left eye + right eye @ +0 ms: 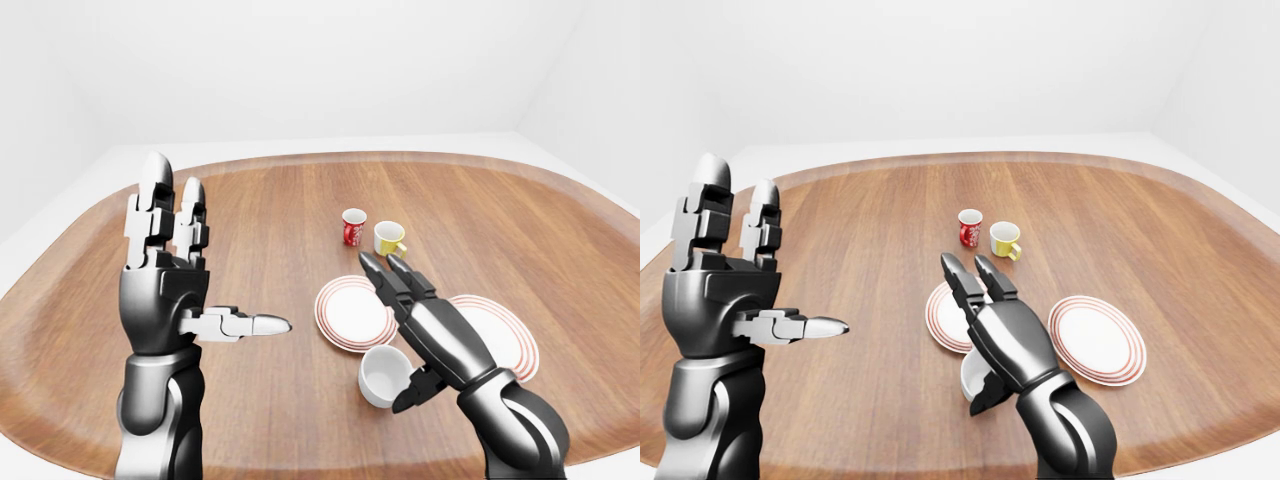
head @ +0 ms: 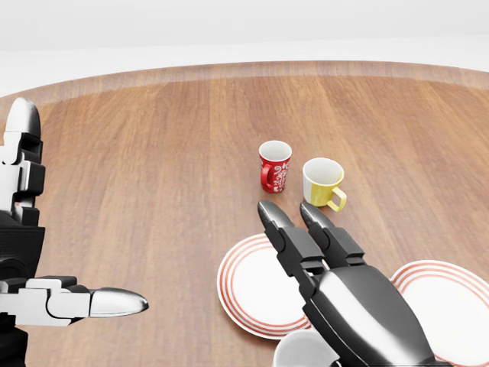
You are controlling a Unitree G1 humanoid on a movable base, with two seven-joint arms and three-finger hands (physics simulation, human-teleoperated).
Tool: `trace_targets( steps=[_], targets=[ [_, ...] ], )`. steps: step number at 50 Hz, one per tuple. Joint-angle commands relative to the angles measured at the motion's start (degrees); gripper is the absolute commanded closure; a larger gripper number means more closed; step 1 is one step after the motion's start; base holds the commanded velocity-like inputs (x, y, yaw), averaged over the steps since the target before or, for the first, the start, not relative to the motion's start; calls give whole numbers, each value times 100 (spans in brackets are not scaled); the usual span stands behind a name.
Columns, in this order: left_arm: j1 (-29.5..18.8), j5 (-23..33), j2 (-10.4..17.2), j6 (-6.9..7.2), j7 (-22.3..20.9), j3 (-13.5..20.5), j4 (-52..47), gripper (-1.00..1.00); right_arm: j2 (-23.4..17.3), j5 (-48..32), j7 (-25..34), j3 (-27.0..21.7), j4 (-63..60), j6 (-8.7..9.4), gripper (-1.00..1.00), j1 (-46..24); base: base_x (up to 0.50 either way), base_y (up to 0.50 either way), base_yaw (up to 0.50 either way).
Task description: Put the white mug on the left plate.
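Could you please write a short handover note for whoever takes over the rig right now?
Left hand: open, raised, idle at the view's left.
Right hand: open, fingers flat over the left plate, thumb beside the white mug; no grasp.
The mug stands upright on the table, just below the left plate.
Done: reach only.
Left: grasp the mug, lift it, set it on the left plate.

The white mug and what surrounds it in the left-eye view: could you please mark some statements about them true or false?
1. The white mug sits on the left plate. False: it stands on the table, below that plate.
2. The right hand is open. True.
3. The red mug is left of the yellow mug. True.
4. The left hand holds a mug. False: it is open and empty.
5. Both plates are bare. True, counting the right plate.
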Motion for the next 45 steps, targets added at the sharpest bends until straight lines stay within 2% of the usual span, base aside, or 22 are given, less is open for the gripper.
trace_targets(
  steps=[1, 17, 45],
  targets=[
    [7, 13, 0, 0, -5, -13, -6, -100, 31, -167, 0, -18, 347, 0, -100, -213, 0, 0, 0],
    [-34, -11, 10, 0, -1, 26, -15, -100, 47, -212, 0, -127, 491, 0, -100, -386, 0, 0, 0],
    [-37, 10, 13, 0, -4, 16, 18, -100, -33, -550, 0, 166, 948, 0, -100, -117, 0, 0, 0]
  ],
)
